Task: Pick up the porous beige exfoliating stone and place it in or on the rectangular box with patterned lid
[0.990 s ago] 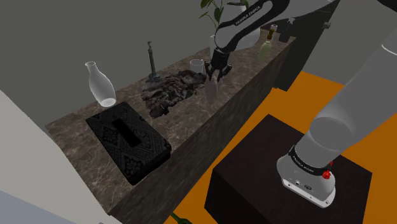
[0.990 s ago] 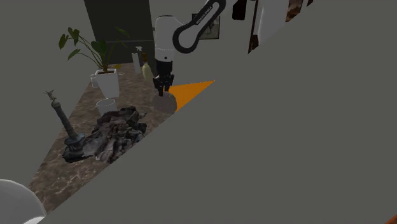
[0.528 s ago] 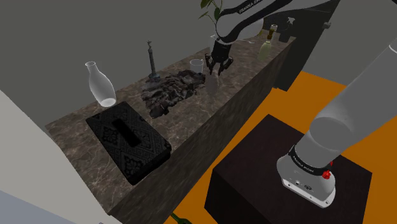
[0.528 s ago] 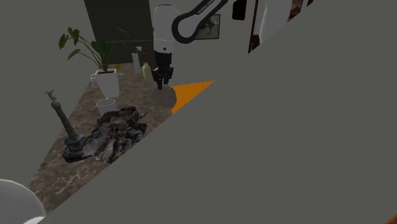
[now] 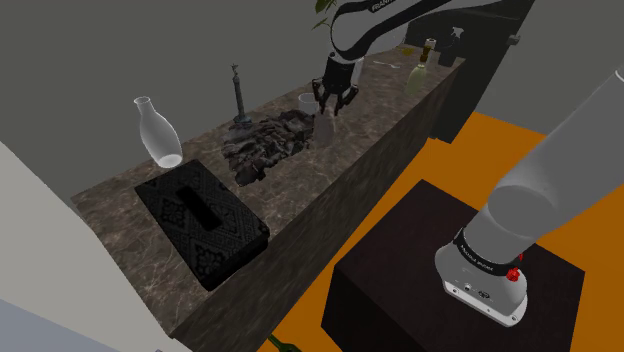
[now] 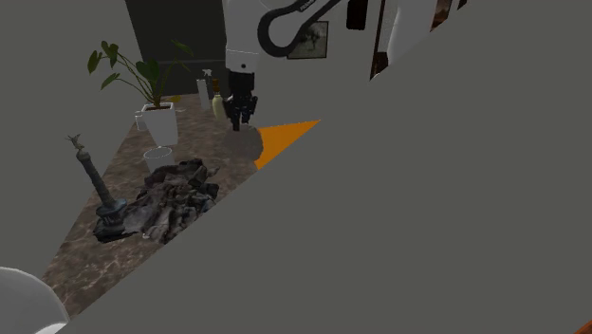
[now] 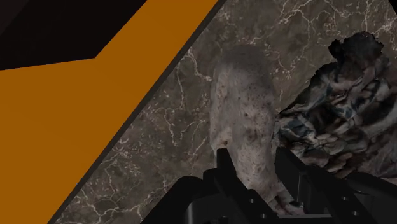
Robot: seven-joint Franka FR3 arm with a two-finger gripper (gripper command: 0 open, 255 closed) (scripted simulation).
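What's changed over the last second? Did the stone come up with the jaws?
The gripper rose from the counter and drifted toward the shoulder view's left. Its jaws are shut on the speckled grey stone, which rose and shifted with it. The black patterned box, crumpled cloth and glass bottle stayed put.

On my second exterior feed a grey wall (image 6: 408,228) blocks much of the tabletop (image 6: 102,258), and the corner crops a pale carafe (image 6: 19,304). At the wrist, the end effector (image 7: 252,158) covers the near end of the stone (image 7: 242,95). The shoulder feed's top edge cuts the plant (image 5: 335,9).
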